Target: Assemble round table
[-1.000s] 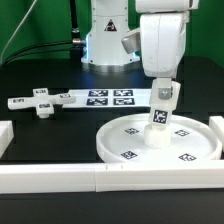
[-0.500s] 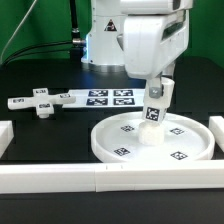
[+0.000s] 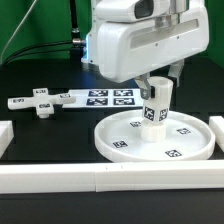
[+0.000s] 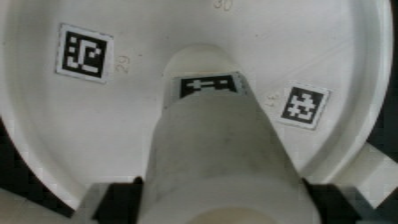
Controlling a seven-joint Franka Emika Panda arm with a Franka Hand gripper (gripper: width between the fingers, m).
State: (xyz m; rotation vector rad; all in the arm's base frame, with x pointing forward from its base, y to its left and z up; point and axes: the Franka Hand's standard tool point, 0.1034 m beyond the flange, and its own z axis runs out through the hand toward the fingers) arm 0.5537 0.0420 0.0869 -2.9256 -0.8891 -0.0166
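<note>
The large white rimmed round disc [image 3: 155, 140] lies flat on the black table with several square tags on its face. The stubby tagged cylinder post [image 3: 155, 108] stands upright at the disc's middle. My gripper [image 3: 157, 88] is shut on the post's upper end from above. In the wrist view the post [image 4: 222, 150] fills the middle, with a dark finger [image 4: 119, 198] on each side, and the disc [image 4: 125, 100] lies below it. The cross-shaped piece [image 3: 41, 104] lies on the table at the exterior view's left, apart from the disc.
The marker board [image 3: 100, 98] lies flat behind the disc. Long white border rails [image 3: 100, 180] run along the front edge, with short rail ends [image 3: 5, 134] at both sides. The arm's base [image 3: 100, 45] stands at the back.
The wrist has turned about the post, so the arm's body now looms larger and further toward the exterior view's left. The post stays upright on the disc's middle.
</note>
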